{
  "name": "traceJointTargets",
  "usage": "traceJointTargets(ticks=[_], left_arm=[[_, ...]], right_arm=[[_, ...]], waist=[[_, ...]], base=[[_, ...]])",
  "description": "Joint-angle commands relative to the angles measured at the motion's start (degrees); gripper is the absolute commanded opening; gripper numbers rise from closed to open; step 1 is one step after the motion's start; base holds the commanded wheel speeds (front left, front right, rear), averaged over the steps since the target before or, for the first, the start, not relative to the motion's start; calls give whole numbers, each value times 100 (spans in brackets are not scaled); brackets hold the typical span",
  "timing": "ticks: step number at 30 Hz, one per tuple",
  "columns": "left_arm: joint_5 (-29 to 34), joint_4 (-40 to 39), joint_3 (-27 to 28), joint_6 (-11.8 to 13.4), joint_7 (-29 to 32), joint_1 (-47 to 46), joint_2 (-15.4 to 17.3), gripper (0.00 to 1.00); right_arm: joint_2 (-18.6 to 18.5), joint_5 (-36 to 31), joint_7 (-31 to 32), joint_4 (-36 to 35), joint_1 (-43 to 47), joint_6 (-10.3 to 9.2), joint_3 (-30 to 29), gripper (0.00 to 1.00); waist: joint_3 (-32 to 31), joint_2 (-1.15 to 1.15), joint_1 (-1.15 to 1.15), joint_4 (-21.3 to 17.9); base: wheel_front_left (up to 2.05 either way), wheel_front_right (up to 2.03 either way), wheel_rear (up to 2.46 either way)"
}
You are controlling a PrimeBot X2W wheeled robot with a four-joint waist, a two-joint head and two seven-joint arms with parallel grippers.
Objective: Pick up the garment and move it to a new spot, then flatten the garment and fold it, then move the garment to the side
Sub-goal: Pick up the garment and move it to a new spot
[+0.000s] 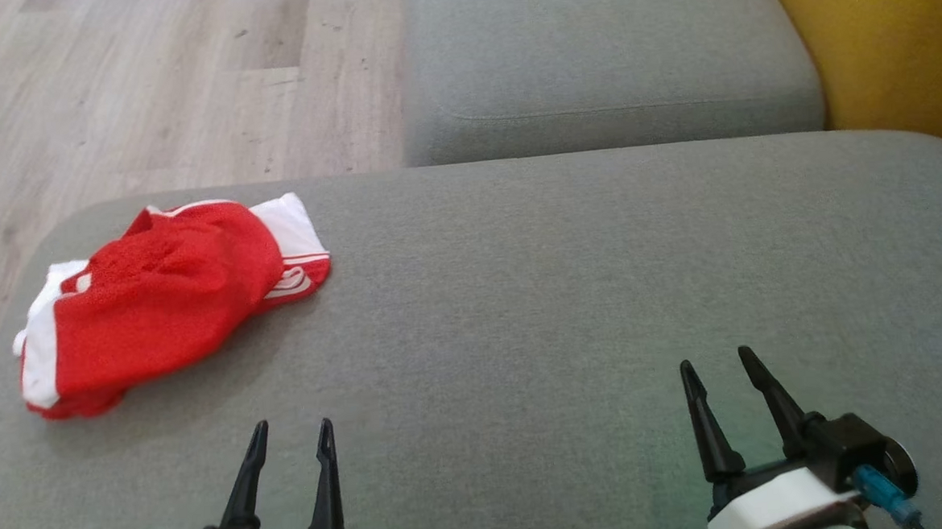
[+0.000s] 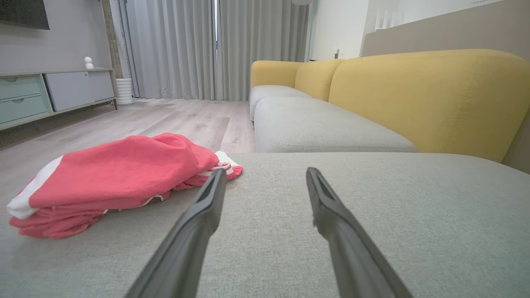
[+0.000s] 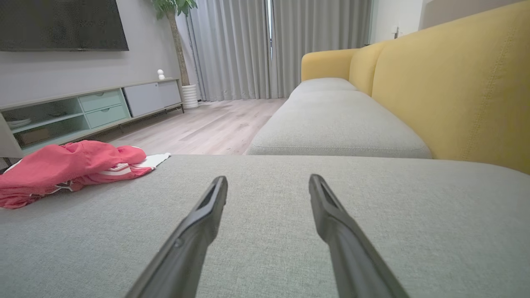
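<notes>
A red garment (image 1: pixel 158 301) with white panels and stripes lies folded in a loose bundle at the far left of the grey sofa cushion (image 1: pixel 537 293). It also appears at the left in the left wrist view, garment (image 2: pixel 112 178), and at the far left in the right wrist view, garment (image 3: pixel 62 167). My left gripper (image 1: pixel 290 431) hovers low over the cushion, just near and to the right of the garment, open with nothing between its fingers. My right gripper (image 1: pixel 718 360) stands open over the right part of the cushion, well apart from the garment. Both sets of fingers are empty in their wrist views, left gripper (image 2: pixel 265 174) and right gripper (image 3: pixel 267 180).
A second grey seat cushion (image 1: pixel 605 56) lies beyond the one in front of me. The yellow sofa back (image 1: pixel 886 33) rises at the right. Wooden floor (image 1: pixel 147 88) spreads past the cushion's left edge. A low cabinet (image 3: pixel 83 111), a potted plant and curtains stand far off.
</notes>
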Motion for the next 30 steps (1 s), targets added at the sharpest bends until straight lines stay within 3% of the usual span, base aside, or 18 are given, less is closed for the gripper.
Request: traceJointTargets(ticks=[1,7,14,22,30], left_arm=[[-22,-183,193,61,-71,-148,11,100],[-33,-183,221,117,-71,-135,11,100],[-93,-209,416,386,-71,-68,11,100],[-7,-223,647,343,-71,-3,11,100],[13,-243,784,378,-71,-18,11,100]], right_arm=[[-48,-12,-63,-204,-112,-4,123,100],[-48,-24,-63,-233,-92,-4,143,100],[-48,13,-63,-245,-61,-4,197,100],[-48,89,-63,-242,-96,-4,270,100],[-48,37,-63,-234,-91,-4,249,100]], waist=[[5,0,0,120],[20,0,0,466],[32,0,0,1141],[95,0,0,1923],[293,0,0,2332]], base=[[0,0,0],[0,0,0],[0,0,0],[0,0,0],[0,0,0]])
